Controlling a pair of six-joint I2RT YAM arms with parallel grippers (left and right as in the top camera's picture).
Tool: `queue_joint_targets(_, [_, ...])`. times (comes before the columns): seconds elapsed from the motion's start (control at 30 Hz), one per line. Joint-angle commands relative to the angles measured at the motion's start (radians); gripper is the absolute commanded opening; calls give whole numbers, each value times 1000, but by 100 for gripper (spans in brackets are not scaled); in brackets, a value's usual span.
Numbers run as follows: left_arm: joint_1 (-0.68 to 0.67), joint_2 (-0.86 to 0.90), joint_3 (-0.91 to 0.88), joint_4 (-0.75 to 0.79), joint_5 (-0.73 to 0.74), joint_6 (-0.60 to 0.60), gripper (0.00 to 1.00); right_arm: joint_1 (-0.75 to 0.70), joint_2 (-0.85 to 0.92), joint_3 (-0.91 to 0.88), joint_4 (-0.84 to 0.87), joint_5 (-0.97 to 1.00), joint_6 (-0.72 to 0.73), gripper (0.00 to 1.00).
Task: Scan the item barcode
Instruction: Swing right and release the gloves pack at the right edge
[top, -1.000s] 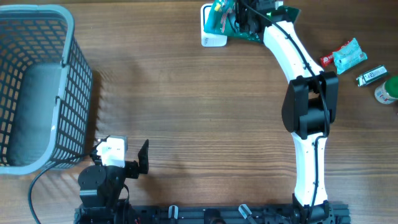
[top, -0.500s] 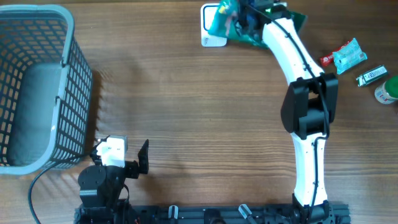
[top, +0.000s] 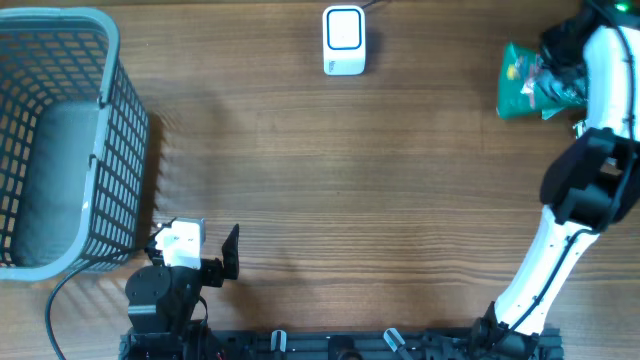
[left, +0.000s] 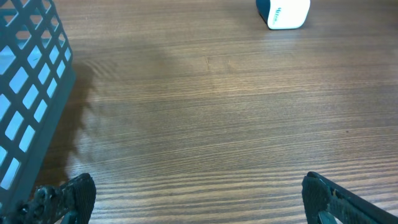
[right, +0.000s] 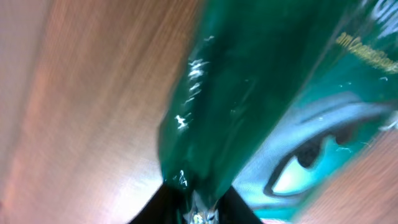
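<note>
Two arms work at one wooden desk (top: 320, 170), seen from above and from each wrist.

Right arm (top: 607, 75): it reaches along the desk's right side to the far right corner, its white links bent over a green packet (top: 522, 88).

Right fingers (right: 158, 205): narrow, their dark tips pinching the packet's crimped end. The wrist view is blurred, and teal foil with pale printing fills most of it. The overhead view does not settle whether the packet rests on the wood or hangs just above it.

Scanner (top: 343, 40): a small white block with a dark window, standing at the far edge near the middle, well apart from the packet and to its left.

Left fingers (left: 68, 196): spread wide over bare wood, low at the near left edge.

Basket (top: 60, 140): grey-blue lattice at the far left, close to the left arm's base. Its wall shows at the left margin of the left wrist view, where the scanner appears small at the top right.
</note>
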Motion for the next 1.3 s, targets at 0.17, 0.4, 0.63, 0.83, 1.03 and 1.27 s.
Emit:
queue_joint_targets(0.17, [4, -7, -5, 3, -5, -9, 100, -25, -101, 17, -113, -467, -405, 99])
queue_joint_targets(0.4, [4, -7, -5, 3, -5, -10, 100, 6, -401, 17, -175, -659, -401, 100])
queue_joint_targets(0.63, [4, -7, -5, 3, -5, -9, 100, 72, -740, 17, -287, -619, -377, 99])
queue_joint_targets(0.83, [3, -7, -5, 3, -5, -10, 100, 131, -950, 16, -521, -480, -379, 100])
queue_joint_targets(1.03, [4, -7, -5, 3, -5, -10, 100, 186, -1093, -86, -528, -456, -396, 100])
queue_joint_targets(1.27, [4, -7, -5, 3, -5, -9, 100, 208, -1285, -106, -529, -235, -399, 100])
